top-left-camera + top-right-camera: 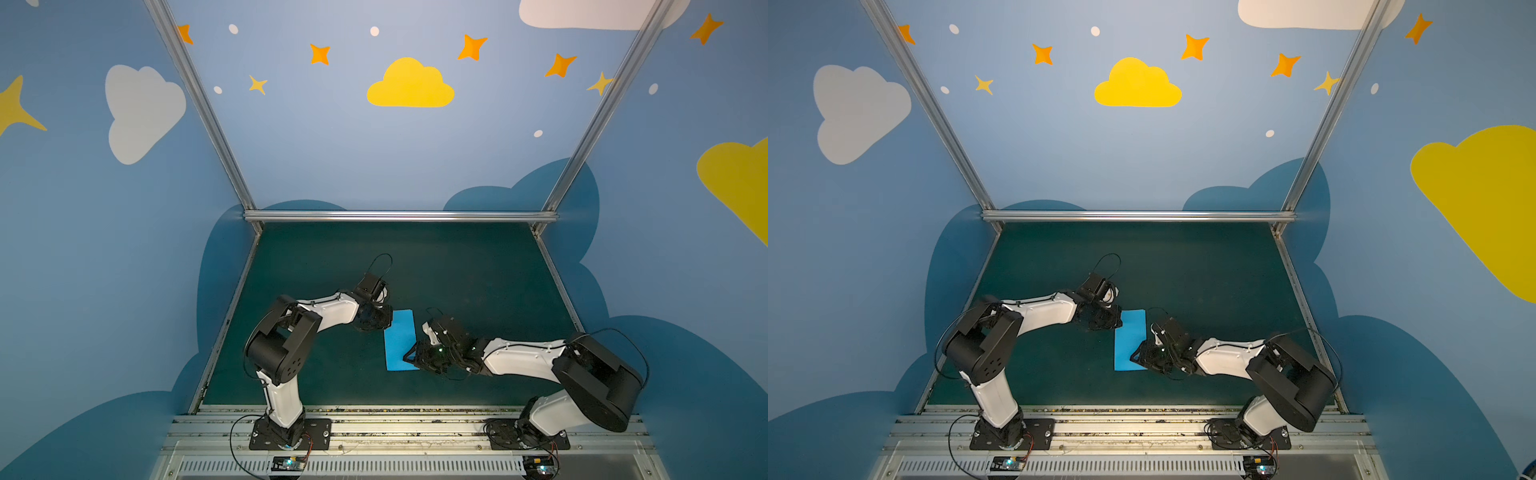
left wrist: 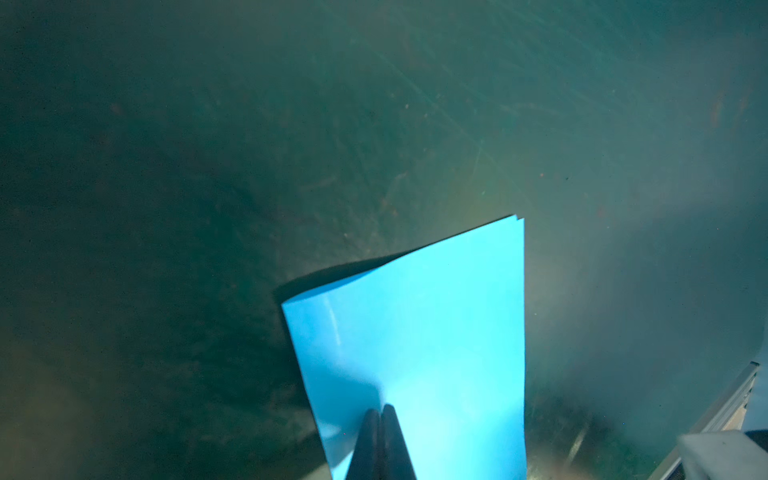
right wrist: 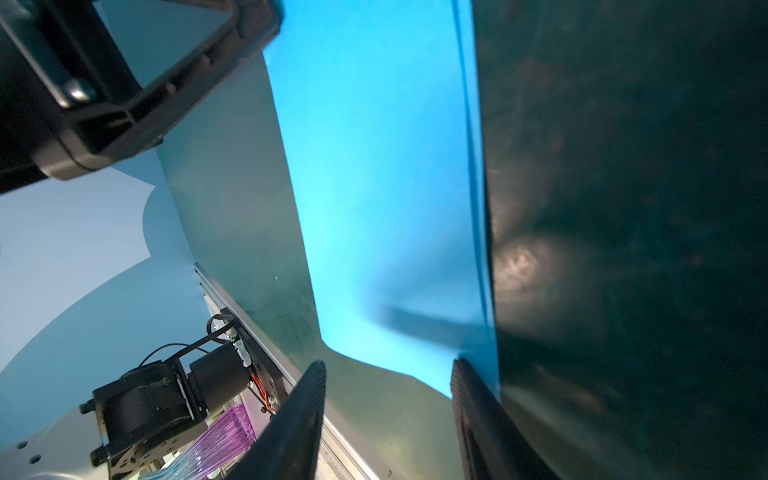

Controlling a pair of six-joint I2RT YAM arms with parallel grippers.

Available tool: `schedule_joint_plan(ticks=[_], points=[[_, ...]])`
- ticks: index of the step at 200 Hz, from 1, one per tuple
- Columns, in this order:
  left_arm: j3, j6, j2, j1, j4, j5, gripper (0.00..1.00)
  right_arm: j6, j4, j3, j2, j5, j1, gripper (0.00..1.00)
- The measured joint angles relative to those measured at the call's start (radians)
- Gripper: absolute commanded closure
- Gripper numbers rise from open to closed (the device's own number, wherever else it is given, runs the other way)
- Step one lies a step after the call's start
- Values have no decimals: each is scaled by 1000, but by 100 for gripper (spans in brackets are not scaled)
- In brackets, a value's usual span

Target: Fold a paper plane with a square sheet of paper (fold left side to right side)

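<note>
My left arm stands with its elbow raised and its forearm reaching in toward the middle, wrist bent down at the far left corner of the sheet of paper. The left gripper has its 2 fingers pressed together, tips resting on the paper's top face; I can't tell whether any layer sits between them. My right arm lies low, forearm stretched leftward, and the right gripper has its fingers well apart, straddling the near right corner without pinching it.

The sheet lies folded in half on the green mat, a narrow rectangle with its long edges running away from the bases. In the left wrist view the 2 layers meet at one corner, slightly offset, and the folded edge bulges up, throwing a shadow. Bare mat stretches from the paper's far edge to the back rail.
</note>
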Motion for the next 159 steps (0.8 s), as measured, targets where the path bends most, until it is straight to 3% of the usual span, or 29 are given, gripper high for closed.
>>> schedule_joint_plan(ticks=[106,159], points=[[0,3,2,0,0,3,96,-45,-148,20,-74,70,2,40],[0,3,3,0,1,4,96,-39,-115,18,-47,77,46,40]])
